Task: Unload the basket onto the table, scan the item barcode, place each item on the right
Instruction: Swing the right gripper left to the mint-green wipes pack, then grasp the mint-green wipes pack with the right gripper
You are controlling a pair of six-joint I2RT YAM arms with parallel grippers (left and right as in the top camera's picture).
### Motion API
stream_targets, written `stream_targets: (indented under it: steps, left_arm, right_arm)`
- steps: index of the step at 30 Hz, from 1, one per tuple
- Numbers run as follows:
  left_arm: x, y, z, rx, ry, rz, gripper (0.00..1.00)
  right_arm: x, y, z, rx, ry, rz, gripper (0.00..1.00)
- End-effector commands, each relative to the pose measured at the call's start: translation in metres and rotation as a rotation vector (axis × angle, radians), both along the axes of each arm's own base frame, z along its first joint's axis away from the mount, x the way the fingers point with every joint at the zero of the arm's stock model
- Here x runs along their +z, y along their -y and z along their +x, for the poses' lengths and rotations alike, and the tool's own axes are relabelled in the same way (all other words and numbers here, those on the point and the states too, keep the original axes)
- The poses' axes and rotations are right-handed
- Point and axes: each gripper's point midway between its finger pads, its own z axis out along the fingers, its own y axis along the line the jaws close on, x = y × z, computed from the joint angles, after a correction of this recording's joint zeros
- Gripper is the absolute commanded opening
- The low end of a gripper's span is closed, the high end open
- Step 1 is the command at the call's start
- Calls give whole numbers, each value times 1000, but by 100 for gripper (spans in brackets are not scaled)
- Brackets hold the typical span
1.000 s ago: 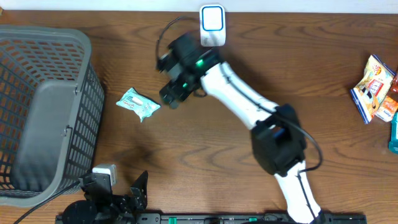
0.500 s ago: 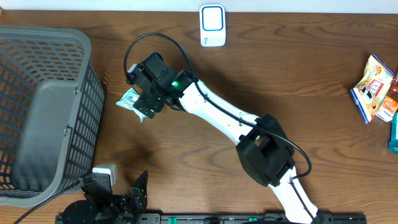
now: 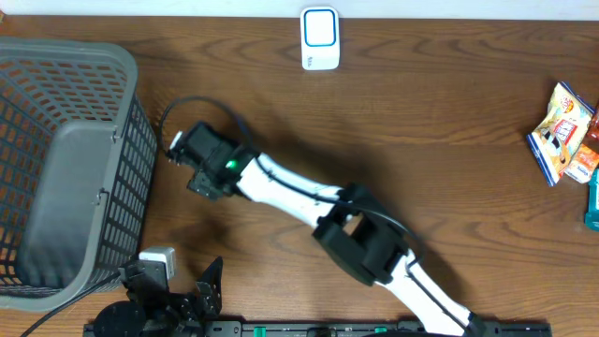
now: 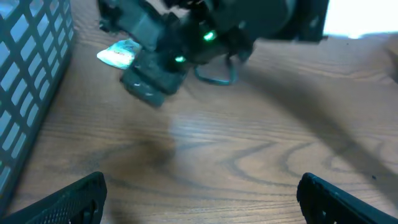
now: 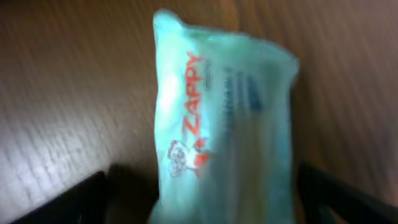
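While my left tool sits low by my base with its fingers spread wide and nothing between them, it plays no part in the risks I see. My right tool is the one at work. In its own view the two dark fingers show at the lower corners, wide apart, with the pale green packet lying flat on the counter between them and a gap on each side. So it is open and holds nothing yet. From above, the packet is hidden under that tool at centre left of the frame. The left wrist view shows one end of it peeping out at upper left.

I think the first danger is a poor close. The packet looks soft and thin, so my fingers could slide over the wrap, pinch only a fold, or push it along the wood instead of lifting it. It lies a little crooked to them, so one may land first and spin it. Just beside it, at the left, stands the grey basket, and a shove that way could jam the packet against its wall. Farther off, at top centre, is the white scanner. I see no barcode on the face that shows, so even a good lift may present the wrong side, and a weak grip could drop the packet on the way across.
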Motion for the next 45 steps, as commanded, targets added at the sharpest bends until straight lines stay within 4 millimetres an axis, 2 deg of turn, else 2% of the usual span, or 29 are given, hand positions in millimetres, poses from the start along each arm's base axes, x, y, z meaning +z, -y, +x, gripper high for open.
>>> stream_targets:
  steps: [1, 4, 8, 11, 12, 13, 15, 19, 20, 22, 24, 26, 30, 32, 33, 42, 45]
  left_arm:
    - [2, 0, 0, 2, 7, -1, 98]
    - [2, 0, 0, 2, 7, 0, 98]
    - [2, 0, 0, 2, 7, -1, 98]
    - [2, 0, 0, 2, 7, 0, 98]
    - [2, 0, 0, 2, 7, -1, 98]
    - [2, 0, 0, 2, 7, 0, 98]
    - [2, 0, 0, 2, 7, 0, 98]
    - [2, 0, 0, 2, 7, 0, 98]
    - [2, 0, 0, 2, 7, 0, 98]
    - [2, 0, 0, 2, 7, 0, 98]
    - [2, 0, 0, 2, 7, 0, 98]
    - [2, 0, 0, 2, 7, -1, 98]
    - [2, 0, 0, 2, 7, -1, 98]
    - [2, 0, 0, 2, 7, -1, 98]
    - [2, 0, 0, 2, 7, 0, 98]
    - [2, 0, 0, 2, 7, 0, 98]
    - [2, 0, 0, 2, 7, -1, 98]
  right_arm:
    - [-16, 21, 22, -135, 196, -153, 91]
    - [-25, 25, 30, -170, 295, -210, 82]
    - [-59, 35, 26, -143, 293, -306, 73]
    - [-86, 50, 16, -147, 243, -375, 35]
    - [-90, 55, 13, -160, 223, -390, 27]
    - [-94, 61, 8, -187, 198, -397, 21]
    - [-96, 67, 2, -223, 170, -404, 17]
    - [-87, 73, -10, -266, 106, -400, 10]
    - [-82, 73, -14, -266, 73, -394, 5]
    - [-65, 75, -25, -277, -29, -358, 1]
    - [-42, 73, -37, -255, -162, -296, 1]
    - [-12, 73, -51, -203, -322, -216, 1]
    - [64, 79, -89, 95, -632, -17, 1]
    - [96, 92, -96, 184, -712, 61, 1]
    - [119, 106, -97, 231, -758, 125, 1]
    - [197, 151, -110, 278, -1162, 525, 1]
    - [216, 160, -114, 244, -1274, 609, 1]
